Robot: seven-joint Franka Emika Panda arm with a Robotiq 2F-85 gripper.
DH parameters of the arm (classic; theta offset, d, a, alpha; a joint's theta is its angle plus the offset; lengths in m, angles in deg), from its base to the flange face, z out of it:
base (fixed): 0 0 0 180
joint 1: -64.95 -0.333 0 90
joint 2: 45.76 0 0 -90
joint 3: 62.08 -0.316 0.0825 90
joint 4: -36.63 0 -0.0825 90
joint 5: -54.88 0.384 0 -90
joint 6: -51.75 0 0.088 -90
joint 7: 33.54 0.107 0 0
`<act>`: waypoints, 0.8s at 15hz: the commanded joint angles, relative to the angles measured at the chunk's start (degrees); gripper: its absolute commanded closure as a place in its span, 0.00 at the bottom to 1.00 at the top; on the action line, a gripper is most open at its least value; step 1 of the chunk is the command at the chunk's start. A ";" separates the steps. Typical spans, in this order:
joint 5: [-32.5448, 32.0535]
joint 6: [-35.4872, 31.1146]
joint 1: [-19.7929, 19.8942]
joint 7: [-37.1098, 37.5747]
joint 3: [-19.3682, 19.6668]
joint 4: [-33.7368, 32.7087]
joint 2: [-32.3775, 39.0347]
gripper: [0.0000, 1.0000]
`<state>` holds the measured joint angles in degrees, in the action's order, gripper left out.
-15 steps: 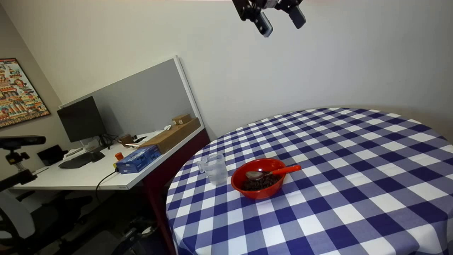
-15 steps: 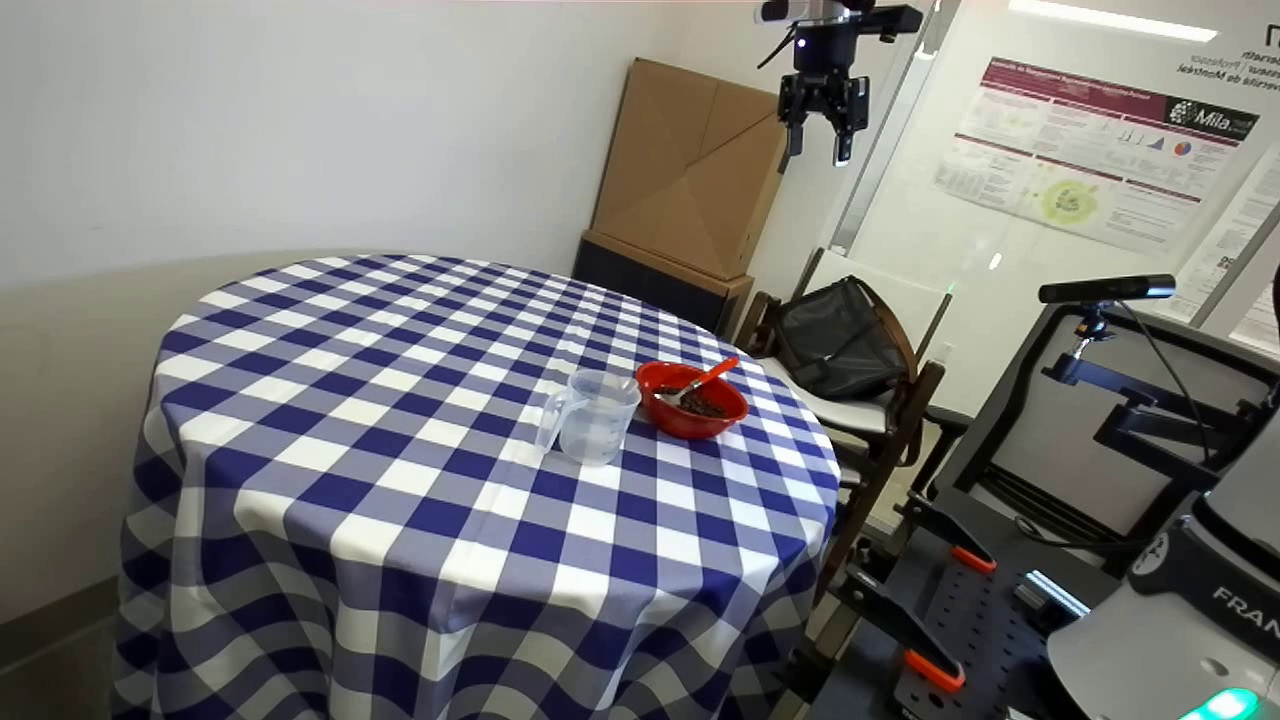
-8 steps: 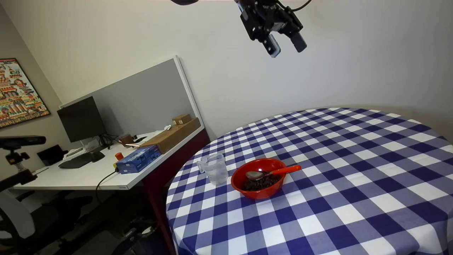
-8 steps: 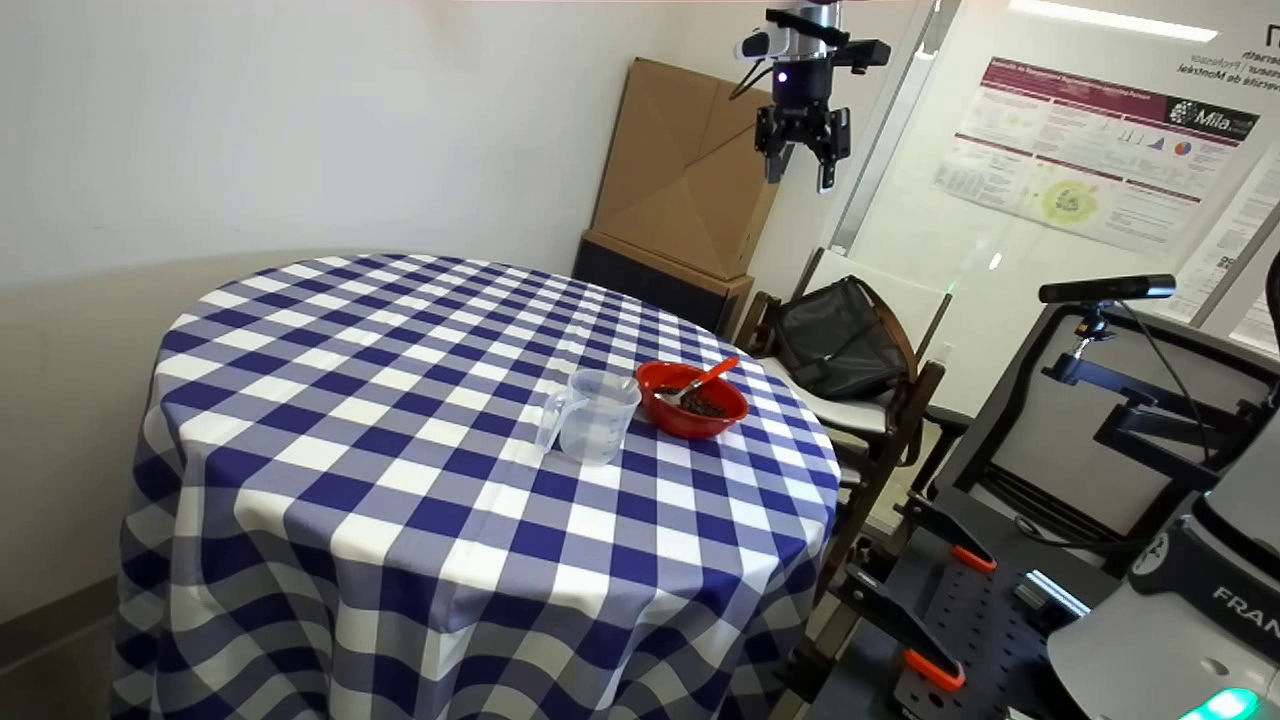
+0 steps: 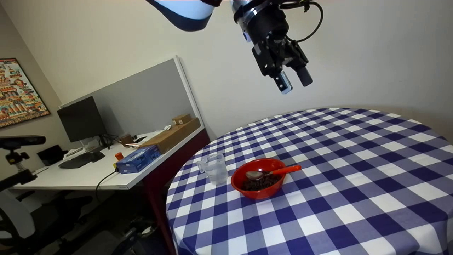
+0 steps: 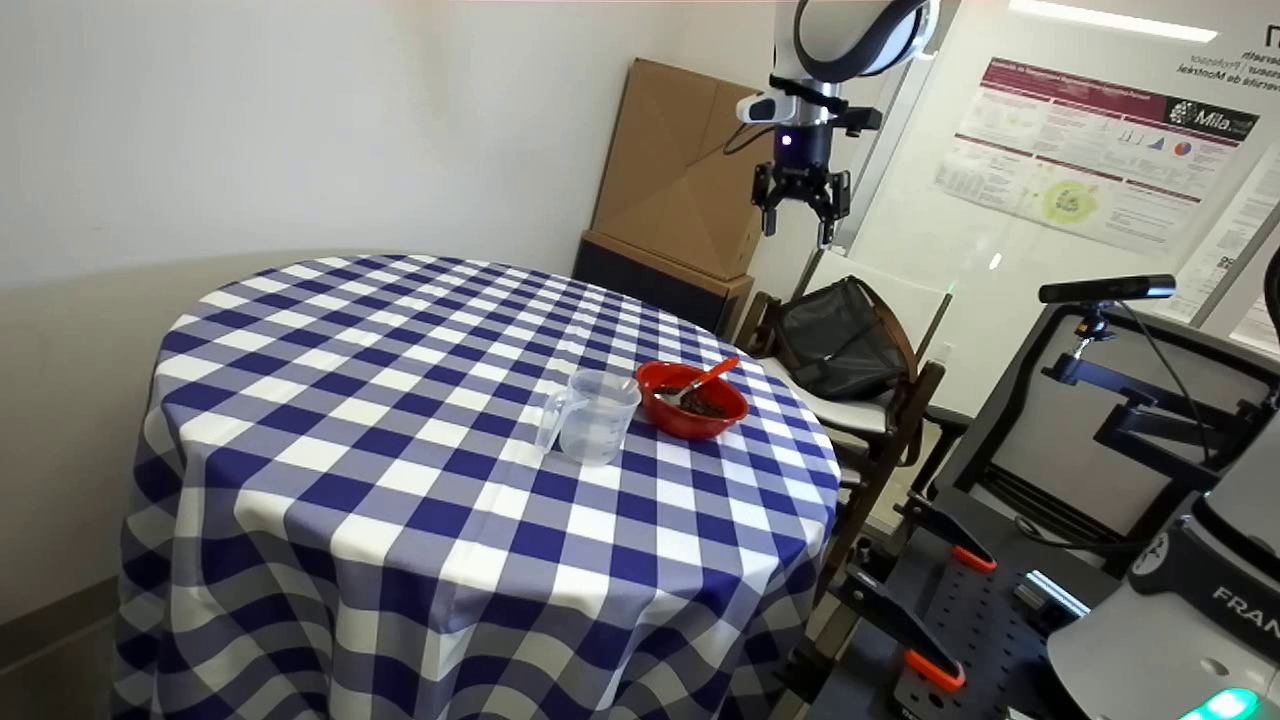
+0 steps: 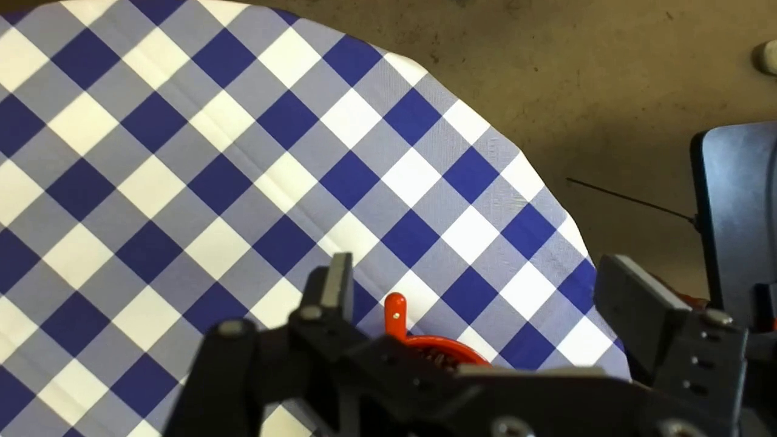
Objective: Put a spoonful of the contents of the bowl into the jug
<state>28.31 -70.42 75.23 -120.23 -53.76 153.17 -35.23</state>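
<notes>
Bowl point(image 6: 690, 426), mostly hidden from wrist view by the widely splayed claw point(image 6: 797, 232), stands just beside the jug point(image 6: 597, 432), seemingly apart.

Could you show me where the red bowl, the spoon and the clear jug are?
Red bowl point(image 5: 260, 194), in an exterior view: outer wall.
Spoon point(image 7: 395, 319), in the wrist view: red handle.
Clear jug point(image 6: 596, 424), in an exterior view: body wall.
</notes>
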 commanded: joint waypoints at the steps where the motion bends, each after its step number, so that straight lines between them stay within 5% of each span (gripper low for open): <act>1: -0.11 -5.56 1.52 -4.22 0.50 5.38 -1.57 0.00; 12: -1.32 -14.31 3.10 -11.71 1.95 10.09 0.98 0.00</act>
<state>28.26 -81.57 78.05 -129.92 -52.22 162.21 -34.89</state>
